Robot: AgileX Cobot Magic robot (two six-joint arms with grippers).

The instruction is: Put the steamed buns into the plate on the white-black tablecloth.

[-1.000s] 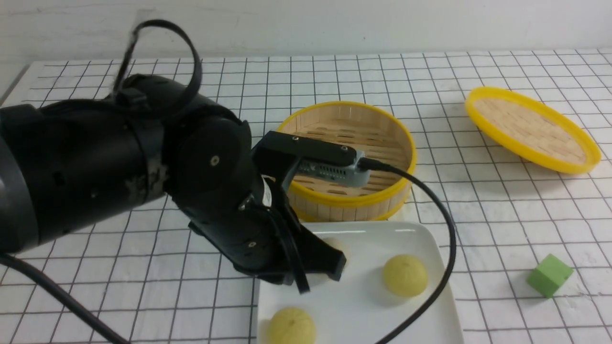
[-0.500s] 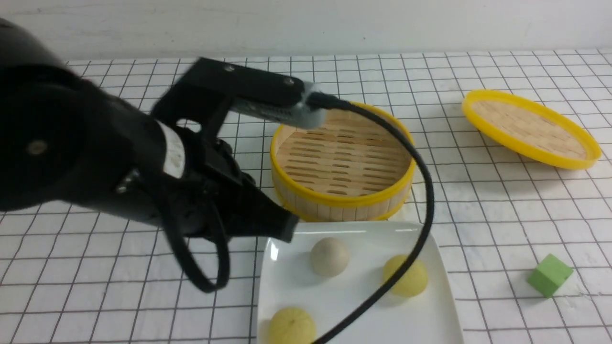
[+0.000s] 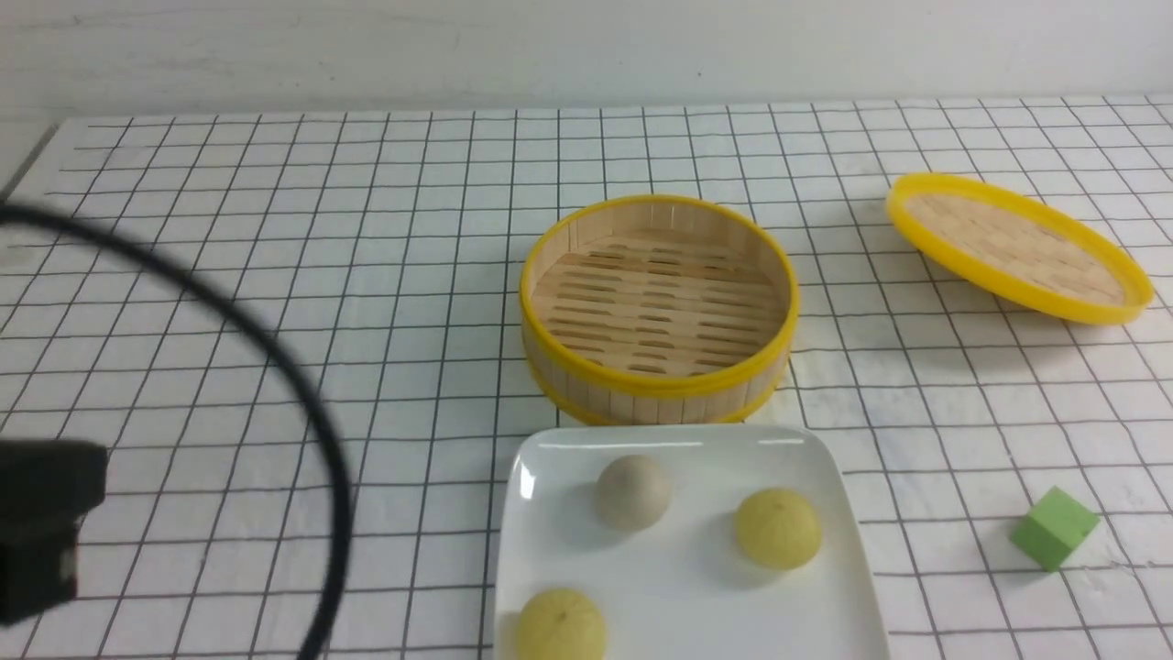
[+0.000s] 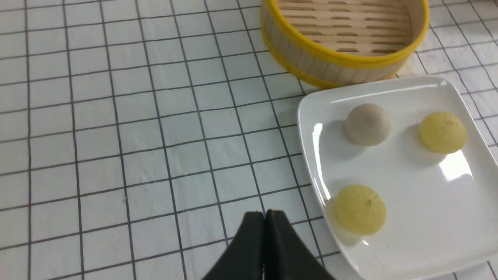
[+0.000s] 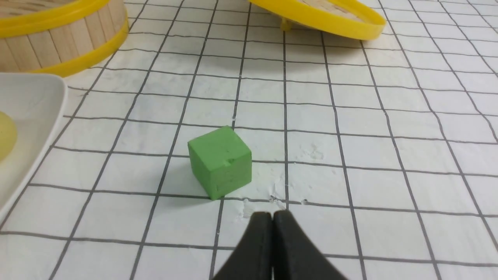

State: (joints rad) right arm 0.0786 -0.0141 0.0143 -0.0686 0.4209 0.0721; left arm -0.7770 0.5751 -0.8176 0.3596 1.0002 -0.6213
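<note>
Three buns on plate

Three steamed buns [image 3: 632, 492] are seen resting apart on the plate [image 3: 687, 587], which lies on the white-black tablecloth [image 3: 275, 275] just before the bamboo steamer [image 3: 656, 307]. Left gripper [image 4: 265, 215] jaws are pressed together, holding nothing, well left of the plate. Right gripper [image 5: 272, 216] jaws likewise, near the green cube [image 5: 220, 161].

buns [image 3: 632, 491] on plate [image 3: 852, 559] | steamer [image 3: 658, 307] behind plate

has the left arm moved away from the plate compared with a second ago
Yes. It covered the plate's left rim then; now only a dark part of the left arm shows at the front view's left edge, well left of the plate and the bamboo steamer.
</note>
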